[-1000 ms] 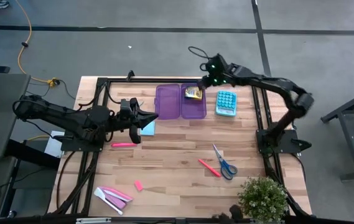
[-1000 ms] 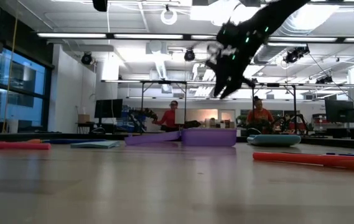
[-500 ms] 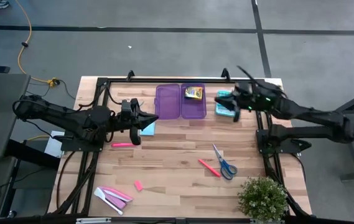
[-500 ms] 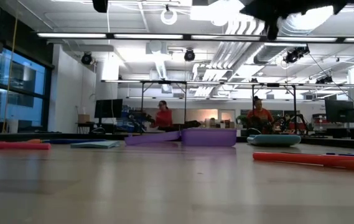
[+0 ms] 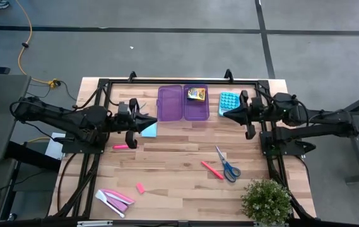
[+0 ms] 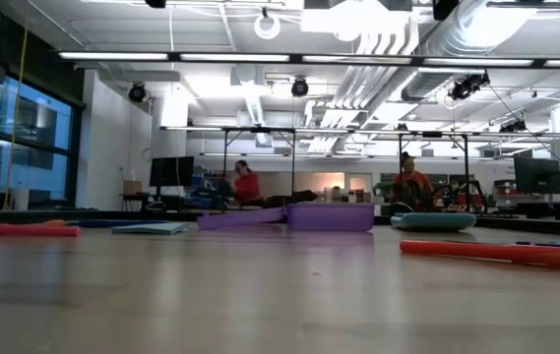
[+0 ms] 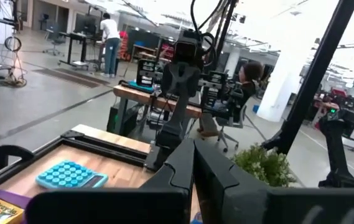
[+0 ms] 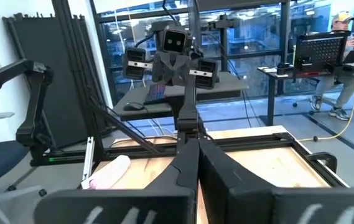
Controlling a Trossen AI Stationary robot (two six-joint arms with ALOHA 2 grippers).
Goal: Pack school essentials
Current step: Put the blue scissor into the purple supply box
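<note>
In the high view we see 2 arms held high over the bench (image 5: pixel 179 180), facing each other across its upper half. The left tool (image 5: pixel 149 119) sits at centre left with its fingers pressed together and nothing between them, its tip over the notepad (image 5: pixel 150 130) and just left of the purple case (image 5: pixel 183 103). The right tool (image 5: pixel 226 115) sits at centre right, fingers likewise together and holding nothing, its tip over the lower edge of the calculator (image 5: pixel 228 101).

The case lies open at upper centre, 2 halves side by side. The crayon box (image 5: pixel 196 94) rests in the upper part of its right half. The rest of the stationery lies loose on the bench: 1 pink marker (image 5: pixel 124 146) below the left tool, the scissors (image 5: pixel 228 165) at lower right with a second marker (image 5: pixel 211 169) just to their left, the eraser (image 5: pixel 140 188) at lower left, and the flat pink-and-white pieces (image 5: pixel 113 198) near the lower left corner. A potted plant (image 5: pixel 266 200) stands at the lower right corner.

In the low view the case (image 6: pixel 331 216) shows at mid-frame, with a marker (image 6: pixel 496 253) at right. Neither tool shows there.
</note>
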